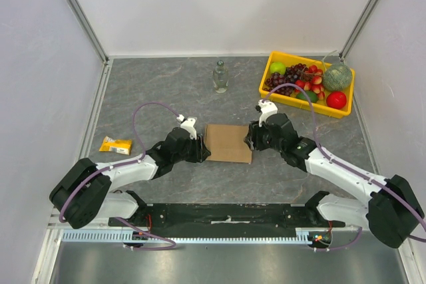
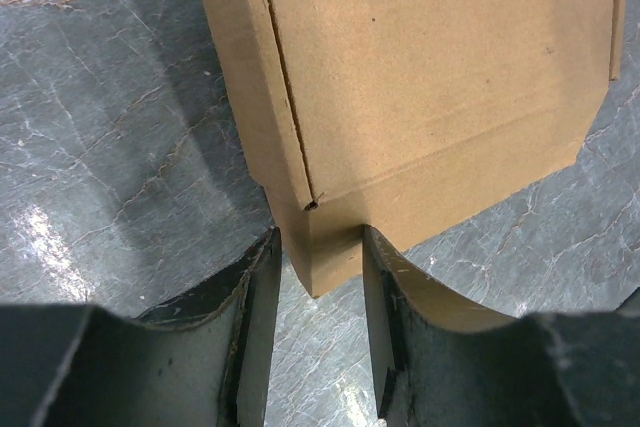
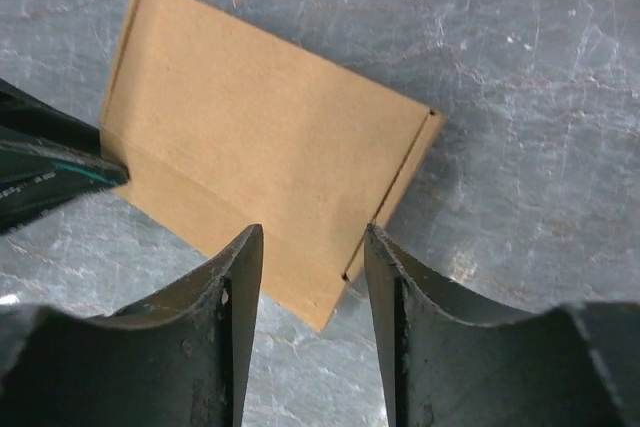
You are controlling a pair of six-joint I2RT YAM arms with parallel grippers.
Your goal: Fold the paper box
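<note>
Left jaws, right jaws straddle opposite paper box (image 1: pixel 228 143) ends.

Robot lab test cell. White panel walls (image 1: pixel 219 4) on aluminium posts (image 1: pixel 80 11) enclose a grey marbled tabletop (image 1: pixel 166 91). Left arm (image 1: pixel 126 171) and right arm (image 1: pixel 339 172) are bolted to a black plate (image 1: pixel 226 214) at the near edge. Staged props: yellow fruit tray (image 1: pixel 293 100) far right, glass bottle (image 1: pixel 220 76) far centre, snack packet (image 1: pixel 116 145) left.

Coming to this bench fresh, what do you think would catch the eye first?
The flat brown paper box lies mid-table, with the left gripper and right gripper at its two ends. Far right, a yellow tray of fruit gives the brightest colour; a clear bottle stands far centre.
</note>
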